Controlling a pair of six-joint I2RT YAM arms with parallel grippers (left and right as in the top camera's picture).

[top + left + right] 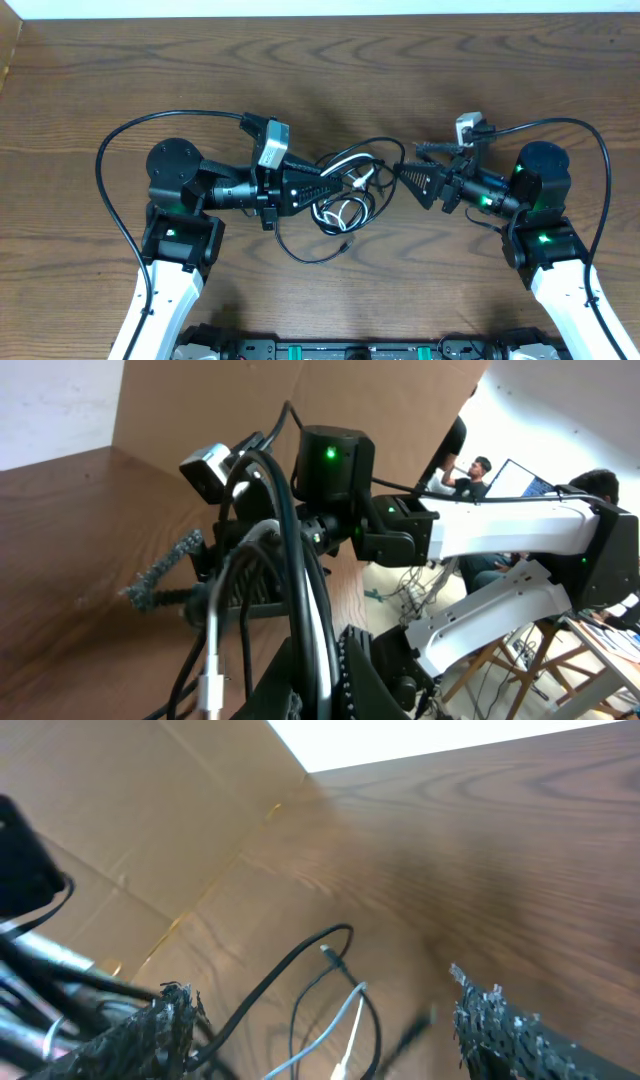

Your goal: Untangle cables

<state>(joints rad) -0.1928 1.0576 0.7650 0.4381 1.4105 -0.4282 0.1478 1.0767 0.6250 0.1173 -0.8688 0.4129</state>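
- Left gripper [322, 190] is hovering high over the table and pointing right, with its jaws clamping down on the cables [345, 195]. In the left wrist view the bundle is rising from between its fingers.
- Right gripper [408, 168] is facing it from the other side, with its jaws standing wide apart and gripping nothing. In the right wrist view its rough-textured fingers [500, 1025] are framing the tangle.
- Wooden table [320, 70] is carrying the whole scene, with dark grain running across it.
- Cables are hanging in a knot above mid-table between the two grippers, and their loops are overlapping one another.
- One black cord [300, 255] is trailing out of the knot toward the near edge of the table. It is curling back and ending in a small plug [346, 244].
- White cable [352, 180] is threading through the black loops. Its plug end [210, 695] is hanging close in front of the left wrist camera.
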